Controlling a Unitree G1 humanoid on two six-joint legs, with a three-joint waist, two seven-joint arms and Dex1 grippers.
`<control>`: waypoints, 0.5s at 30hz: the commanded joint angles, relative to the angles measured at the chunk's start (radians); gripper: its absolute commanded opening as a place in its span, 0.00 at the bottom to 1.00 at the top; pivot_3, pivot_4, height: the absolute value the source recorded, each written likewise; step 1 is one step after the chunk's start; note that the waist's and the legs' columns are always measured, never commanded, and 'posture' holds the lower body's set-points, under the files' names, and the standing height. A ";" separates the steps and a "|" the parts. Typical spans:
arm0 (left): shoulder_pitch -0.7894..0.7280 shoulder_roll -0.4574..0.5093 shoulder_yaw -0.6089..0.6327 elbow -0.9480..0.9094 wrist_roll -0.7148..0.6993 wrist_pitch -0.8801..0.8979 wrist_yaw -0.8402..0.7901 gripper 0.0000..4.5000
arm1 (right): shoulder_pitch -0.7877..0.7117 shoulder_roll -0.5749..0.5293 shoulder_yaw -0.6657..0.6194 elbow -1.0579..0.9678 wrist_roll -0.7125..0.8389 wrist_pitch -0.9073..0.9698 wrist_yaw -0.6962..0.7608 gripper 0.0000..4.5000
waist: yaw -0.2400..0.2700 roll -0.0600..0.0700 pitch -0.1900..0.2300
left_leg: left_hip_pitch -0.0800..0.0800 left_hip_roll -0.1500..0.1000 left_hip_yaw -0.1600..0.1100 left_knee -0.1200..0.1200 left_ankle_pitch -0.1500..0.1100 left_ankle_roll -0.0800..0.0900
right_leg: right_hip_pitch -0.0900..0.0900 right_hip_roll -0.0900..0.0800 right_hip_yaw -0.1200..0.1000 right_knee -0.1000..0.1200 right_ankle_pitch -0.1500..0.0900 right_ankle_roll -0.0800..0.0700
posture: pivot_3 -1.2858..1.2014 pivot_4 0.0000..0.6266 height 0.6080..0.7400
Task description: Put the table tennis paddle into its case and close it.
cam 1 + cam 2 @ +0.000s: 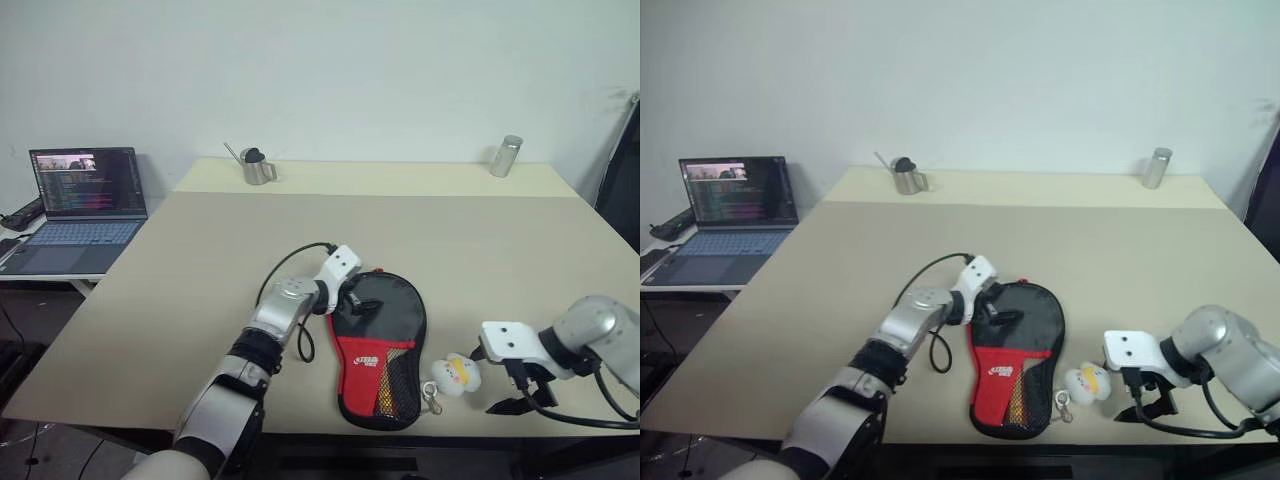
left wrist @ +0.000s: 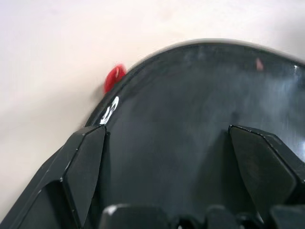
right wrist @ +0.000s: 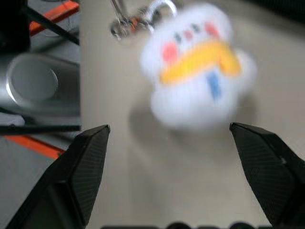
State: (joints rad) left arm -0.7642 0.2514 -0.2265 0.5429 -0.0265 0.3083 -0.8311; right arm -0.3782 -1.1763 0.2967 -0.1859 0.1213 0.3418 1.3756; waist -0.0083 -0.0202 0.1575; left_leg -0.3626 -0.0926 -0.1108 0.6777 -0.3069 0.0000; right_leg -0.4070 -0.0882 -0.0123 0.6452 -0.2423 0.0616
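Observation:
The black and red case (image 1: 380,350) lies flat near the table's front edge, its round end pointing away from me. My left gripper (image 1: 354,301) is open at that round end, its fingers (image 2: 83,167) spread over the black fabric beside a red zip pull (image 2: 114,77). The white and yellow plush charm (image 1: 455,373) rests on the table just right of the case. My right gripper (image 1: 512,392) hangs open to the right of the charm (image 3: 198,62), pointing down at it with nothing between its fingers. The table tennis paddle is hidden from view.
A metal key ring (image 1: 432,398) lies by the charm, close to the table's front edge. A steel cup (image 1: 257,167) and a metal cylinder (image 1: 506,156) stand at the far edge. An open laptop (image 1: 85,205) sits on a side table at the left.

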 commanded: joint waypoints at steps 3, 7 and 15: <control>0.166 0.242 0.119 -0.378 -0.123 0.054 -0.169 1.00 | -0.137 -0.029 -0.113 0.182 0.022 -0.074 0.074 1.00 | -0.006 0.002 0.006 | -0.001 0.001 0.000 0.000 0.000 0.000 | -0.003 0.000 0.000 0.001 0.001 -0.001 | 0.52 0.24 1.00; 0.295 0.430 0.236 -0.581 -0.241 0.111 -0.281 1.00 | -0.237 -0.018 -0.195 0.356 0.125 -0.026 0.173 1.00 | 0.003 0.005 0.011 | -0.004 0.000 0.000 -0.001 0.000 0.000 | -0.006 0.000 0.001 -0.001 0.001 -0.002 | 0.52 0.24 1.00; 0.478 0.706 0.530 -0.603 -0.415 0.162 -0.418 1.00 | -0.266 -0.075 -0.268 0.507 0.208 -0.021 0.232 1.00 | 0.016 0.012 0.017 | -0.007 0.000 0.000 -0.002 -0.002 0.002 | -0.008 -0.001 -0.001 -0.002 -0.001 -0.005 | 0.52 0.24 1.00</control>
State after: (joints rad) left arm -0.2809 0.9259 0.2015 -0.0414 -0.3699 0.4505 -1.2272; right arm -0.6407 -1.2174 0.0838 0.3316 0.3007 0.3327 1.5329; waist 0.0075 -0.0083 0.1744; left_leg -0.3708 -0.0926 -0.1107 0.6756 -0.3091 0.0015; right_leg -0.4161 -0.0893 -0.0129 0.6439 -0.2433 0.0566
